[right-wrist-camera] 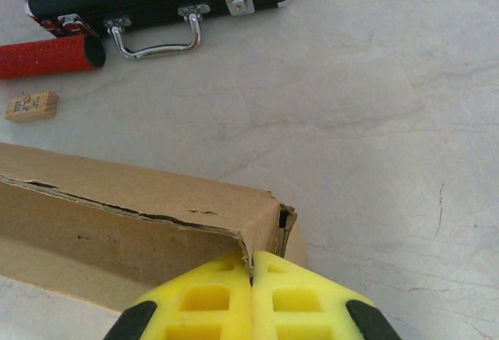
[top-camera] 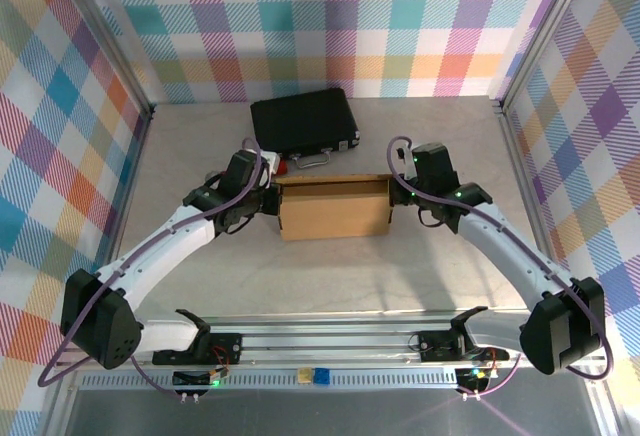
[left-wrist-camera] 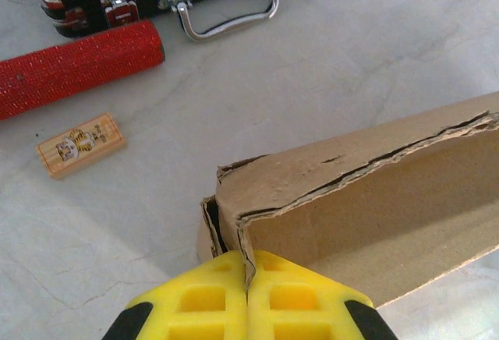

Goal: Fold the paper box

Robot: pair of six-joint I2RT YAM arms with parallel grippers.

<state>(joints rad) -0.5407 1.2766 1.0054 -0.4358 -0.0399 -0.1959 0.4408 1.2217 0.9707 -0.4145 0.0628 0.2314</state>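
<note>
Top external view puts the paper box (top-camera: pixel 333 206) in the middle of the tabletop (top-camera: pixel 440 276), lying open side up with its walls standing, between my two arms. Just behind it lies a black case (top-camera: pixel 303 123), handle toward the box. My left end effector (top-camera: pixel 272 201) meets the box's left end and my right end effector (top-camera: pixel 395 191) meets its right end.

On the left wrist view I see my yellow fingers (left-wrist-camera: pixel 210 297) pressed together, pinching the top edge of the end wall at the corner. The cardboard is layered there and the long wall's upper edge looks split and ragged. Beyond it, a red glittery roll (left-wrist-camera: pixel 78 67) and a small wooden block (left-wrist-camera: pixel 80 145) lie on the tabletop beside the case.

On the right wrist view my other pair is likewise pressed together, nipping the opposite end wall at its corner.
</note>
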